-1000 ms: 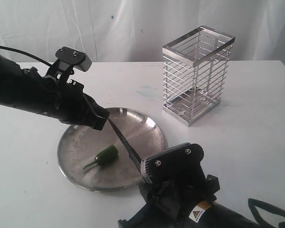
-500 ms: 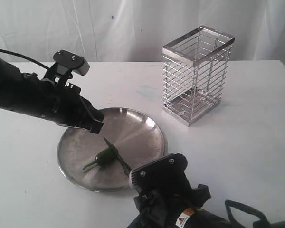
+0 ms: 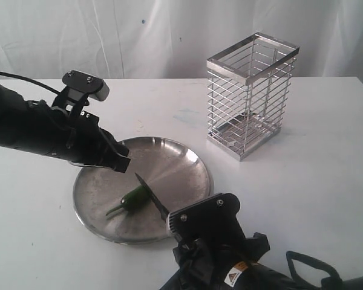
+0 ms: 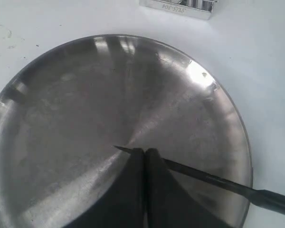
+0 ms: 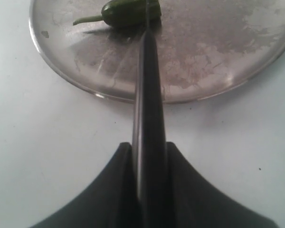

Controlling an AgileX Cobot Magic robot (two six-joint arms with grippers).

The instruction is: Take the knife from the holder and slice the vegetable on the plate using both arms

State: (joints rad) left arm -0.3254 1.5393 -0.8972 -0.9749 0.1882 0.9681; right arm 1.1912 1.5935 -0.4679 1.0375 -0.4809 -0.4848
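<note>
Gripping knife [image 5: 147,95] handle, right fingers [image 5: 147,156] clamped; left fingers [image 4: 145,166] closed, empty. Unpinned vegetable [image 3: 135,197] may roll under blade.

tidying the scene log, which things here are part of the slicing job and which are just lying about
In the job: knife, vegetable, plate, holder, right gripper, left gripper.
Lying about: nothing else; only the white table.

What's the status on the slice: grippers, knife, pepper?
Right gripper shut on knife, blade over the pepper on the plate. Left gripper shut, empty, above the plate. Holder empty, clear of the work.
</note>
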